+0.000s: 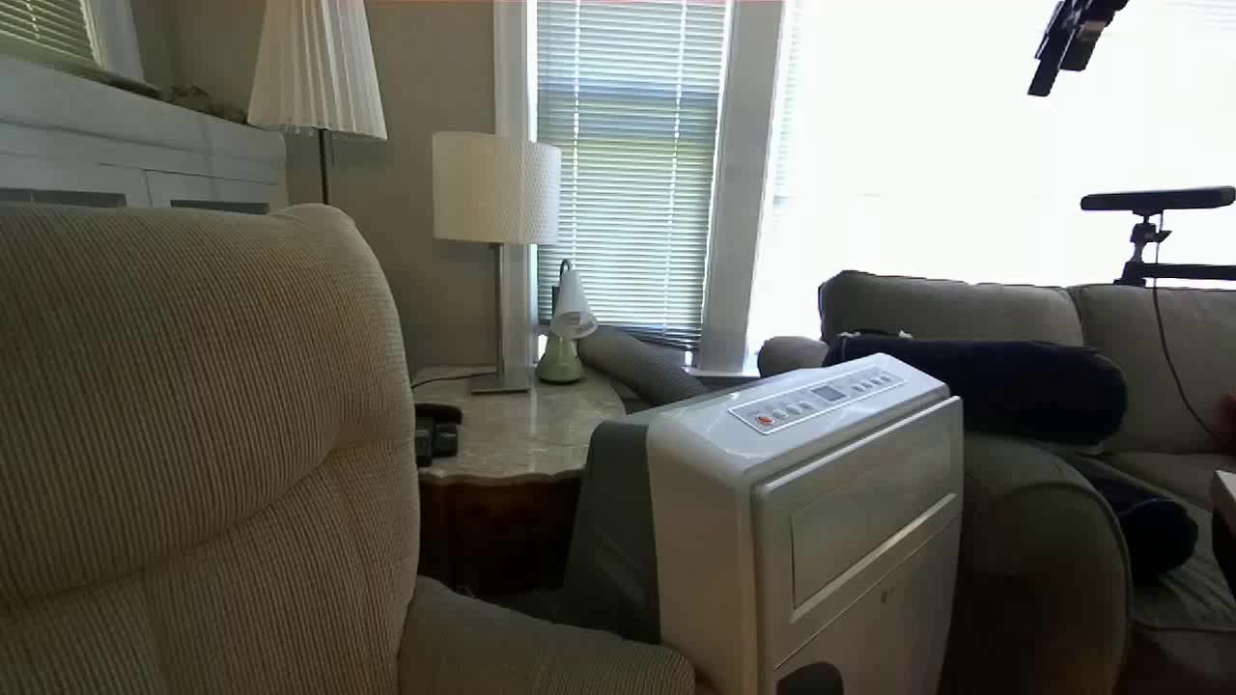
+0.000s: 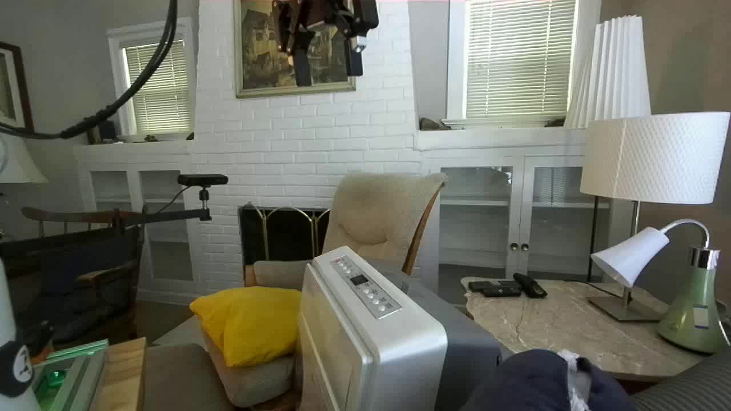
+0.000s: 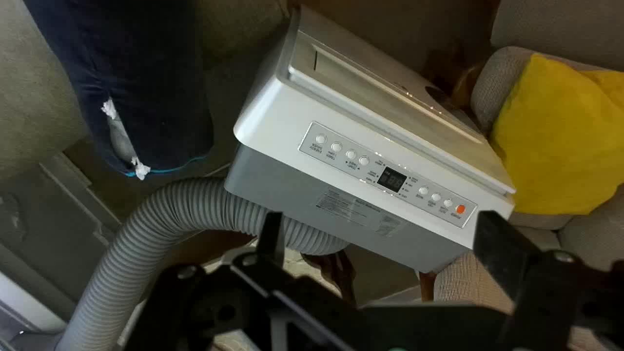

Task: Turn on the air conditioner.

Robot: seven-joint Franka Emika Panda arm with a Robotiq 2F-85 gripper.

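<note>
Fingers (image 3: 499, 253) spread wide, gripping nothing; Robotiq gripper (image 2: 328, 79) higher than the portable air conditioner (image 1: 811, 521), touching no part of it. Held up there perhaps to keep the whole top in the wrist view. On the air conditioner's sloped top: control panel (image 3: 375, 165), display (image 3: 392, 179) mid-panel with no glow made out, orange button (image 3: 460, 209) at one end. Probably the power button, set apart by colour to be found at a glance; likely best pressed with the pair drawn together. Behind the air conditioner: ribbed exhaust hose (image 3: 151, 224), bending away, presumably to duct warm air out. Also behind: marble-topped side table (image 2: 565, 337). Near one side: navy bolster (image 1: 995, 391), resting on the sofa (image 1: 1048, 560). Along the opposite side: beige armchair (image 2: 374, 211), yellow pillow (image 2: 248, 322) probably for padding.
</note>
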